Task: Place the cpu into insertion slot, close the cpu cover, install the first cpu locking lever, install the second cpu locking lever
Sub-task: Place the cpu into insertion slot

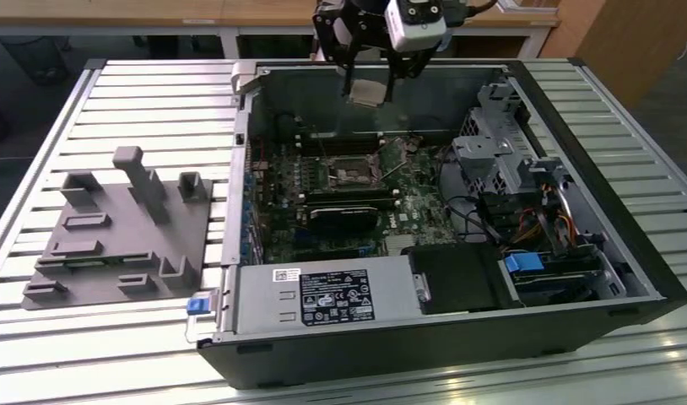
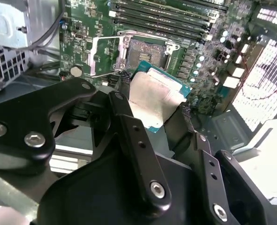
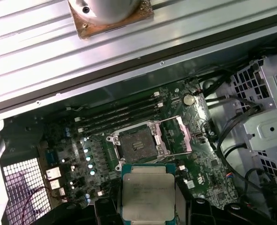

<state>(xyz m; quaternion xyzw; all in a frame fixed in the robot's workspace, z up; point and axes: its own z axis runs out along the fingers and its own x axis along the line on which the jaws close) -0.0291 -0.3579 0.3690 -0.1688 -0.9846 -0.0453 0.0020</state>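
Note:
My gripper (image 1: 372,89) hangs over the back of the open computer case, shut on the cpu (image 1: 367,93), a flat square chip with a pale metal top. In both wrist views the cpu (image 2: 154,96) (image 3: 148,192) sits between the two black fingers (image 2: 125,110), held by its edges. The insertion slot (image 3: 137,143) (image 2: 145,54) (image 1: 349,175) lies bare on the green board, below and a little ahead of the chip. The cpu cover (image 3: 178,136) (image 2: 105,56) is swung open to one side of the slot.
Long black memory slots (image 3: 119,115) run beside the socket. A black heatsink block (image 1: 343,221), a power supply (image 1: 321,295) and a metal drive cage (image 1: 512,160) with cables crowd the case. A grey fixture (image 1: 118,228) stands at the exterior view's left.

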